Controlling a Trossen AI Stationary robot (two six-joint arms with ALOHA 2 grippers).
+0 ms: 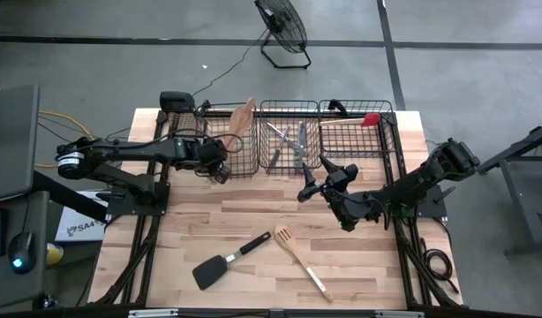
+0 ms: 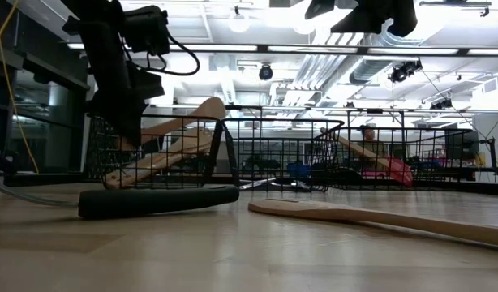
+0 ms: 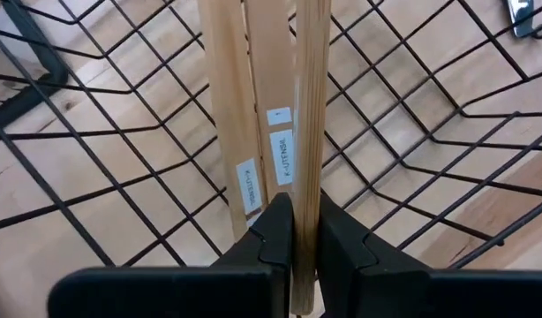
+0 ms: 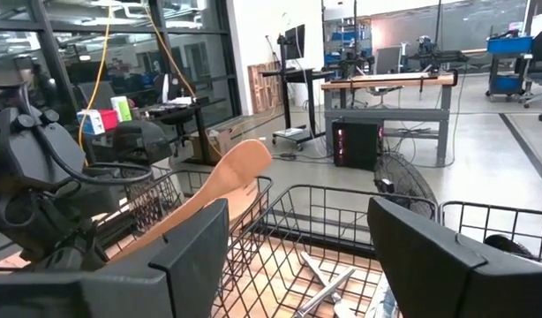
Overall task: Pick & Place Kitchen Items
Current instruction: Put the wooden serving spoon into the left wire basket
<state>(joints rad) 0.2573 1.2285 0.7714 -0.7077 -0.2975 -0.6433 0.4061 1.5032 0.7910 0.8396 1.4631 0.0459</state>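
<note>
My left gripper [image 1: 220, 169] is at the near edge of the left wire basket [image 1: 225, 141], shut on a pale wooden spoon [image 1: 244, 116] whose head rises over the basket's far rim. Two more wooden utensils [image 3: 244, 132] lie in that basket. Silver cutlery [image 1: 287, 141] lies in the middle basket, and a red-headed spatula [image 1: 355, 120] lies in the right one. A black turner [image 1: 225, 261] and a wooden slotted turner [image 1: 297, 258] lie flat on the table near its front. My right gripper [image 1: 313, 179] is open and empty above the table, in front of the middle basket. My left gripper pinches the wooden spoon's handle [image 3: 304, 212] between its two fingers, near the handle's free end. The fingers point down across the handle and come from the basket's near-left side. The spoon slants upward, its head [image 2: 207, 110] above the basket rim.
The three black wire baskets stand in a row along the table's far edge. A black box [image 1: 176, 100] sits at the far left corner. A floor fan [image 1: 284, 26] stands beyond the table. Bare wood lies between the baskets and the two turners.
</note>
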